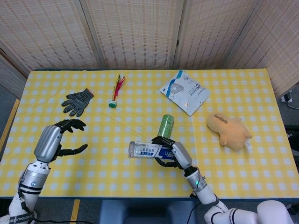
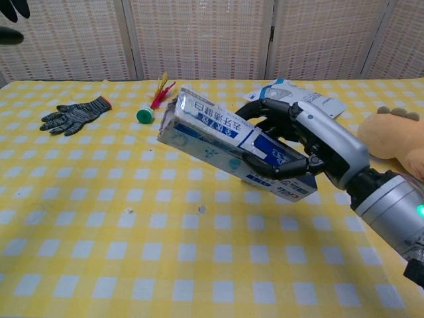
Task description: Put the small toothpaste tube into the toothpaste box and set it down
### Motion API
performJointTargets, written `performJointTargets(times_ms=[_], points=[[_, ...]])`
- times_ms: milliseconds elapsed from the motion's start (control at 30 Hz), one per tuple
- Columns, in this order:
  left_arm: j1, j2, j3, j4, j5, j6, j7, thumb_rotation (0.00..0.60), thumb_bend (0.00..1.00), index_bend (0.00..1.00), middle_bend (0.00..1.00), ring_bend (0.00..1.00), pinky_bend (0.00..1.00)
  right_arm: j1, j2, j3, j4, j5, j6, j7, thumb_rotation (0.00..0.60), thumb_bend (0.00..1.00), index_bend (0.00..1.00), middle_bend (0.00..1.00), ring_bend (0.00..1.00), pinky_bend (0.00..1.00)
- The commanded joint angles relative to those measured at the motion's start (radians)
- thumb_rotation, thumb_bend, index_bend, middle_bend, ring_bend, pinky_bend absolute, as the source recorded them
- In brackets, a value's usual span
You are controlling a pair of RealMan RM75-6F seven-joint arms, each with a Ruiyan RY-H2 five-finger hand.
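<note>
My right hand [image 1: 176, 154] grips the blue-and-white toothpaste box [image 1: 145, 150] by its right end, just in front of the table's middle. The box lies nearly level, a little above the yellow checked cloth, its free end pointing to my left. In the chest view the box [image 2: 212, 130] slopes down into the right hand [image 2: 319, 151], whose fingers wrap around it. My left hand [image 1: 60, 136] hovers empty at the left, well away from the box, with its fingers apart; only its fingertips [image 2: 9, 9] show in the chest view's top left corner. No small toothpaste tube shows in either view.
A green bottle [image 1: 165, 126] lies just behind the right hand. Further back are a grey glove [image 1: 77, 100], a shuttlecock [image 1: 116, 91] and a packaged mask [image 1: 185, 92]. A tan plush toy [image 1: 229, 131] lies at the right.
</note>
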Motion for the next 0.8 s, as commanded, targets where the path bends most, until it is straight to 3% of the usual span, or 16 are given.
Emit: performJointTargets(times_ms=[33,267,700,800], points=[[0.068,0.030,0.079,0.137,0.075,0.039,0.005,0.600,0.19,0.38,0.35,0.23,0.23,-0.006,0.026,-0.018,0.018,-0.003,-0.017,-0.064,0.600,0.39,0.36,0.31,0.35,0.38],[0.111,-0.012,0.108,0.280,0.117,0.089,0.069,0.600,0.19,0.32,0.26,0.14,0.13,-0.007,0.037,-0.039,0.052,0.005,-0.064,-0.168,0.600,0.39,0.36,0.31,0.35,0.37],[0.123,-0.015,0.104,0.312,0.100,0.071,0.042,0.600,0.19,0.28,0.26,0.14,0.13,-0.006,0.023,-0.048,0.100,0.029,-0.122,-0.178,0.600,0.39,0.36,0.26,0.32,0.36],[0.126,-0.012,0.102,0.306,0.100,0.072,0.037,0.600,0.19,0.27,0.26,0.14,0.13,-0.004,0.046,-0.051,0.081,0.021,-0.123,-0.179,0.600,0.39,0.27,0.18,0.26,0.31]])
